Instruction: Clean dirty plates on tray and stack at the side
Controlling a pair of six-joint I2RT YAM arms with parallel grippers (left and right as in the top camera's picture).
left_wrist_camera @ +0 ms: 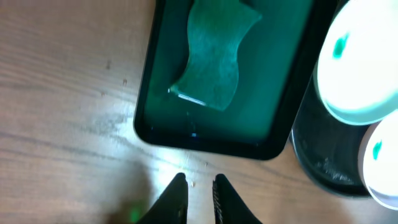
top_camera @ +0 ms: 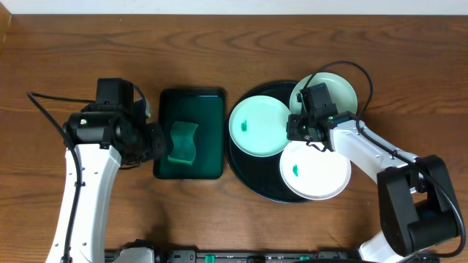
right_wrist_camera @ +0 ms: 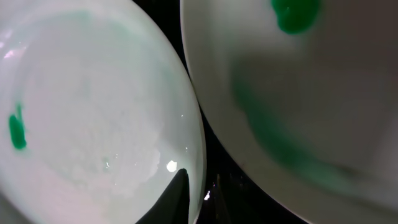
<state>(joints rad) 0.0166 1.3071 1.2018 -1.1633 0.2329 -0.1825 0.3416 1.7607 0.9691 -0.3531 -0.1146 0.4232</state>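
Three white plates lie on the black tray (top_camera: 248, 172): a left plate (top_camera: 256, 131), a back right plate (top_camera: 340, 88) and a front plate (top_camera: 318, 175), each with a green smear. My right gripper (top_camera: 298, 123) is low between the left and back right plates. In the right wrist view its jaws (right_wrist_camera: 199, 186) are closed over the rim of the left plate (right_wrist_camera: 93, 93), one finger on the plate and one over the tray (right_wrist_camera: 217, 155). The back right plate (right_wrist_camera: 311, 93) is beside it. My left gripper (left_wrist_camera: 199, 180) is empty, its fingers nearly together, over the table.
A dark green rectangular tray (top_camera: 164, 168) holding a green sponge (top_camera: 183, 142) lies left of the black tray. In the left wrist view the sponge (left_wrist_camera: 214, 56) and green tray (left_wrist_camera: 186, 134) are ahead of my left gripper, and two plates (left_wrist_camera: 354, 62) show at right.
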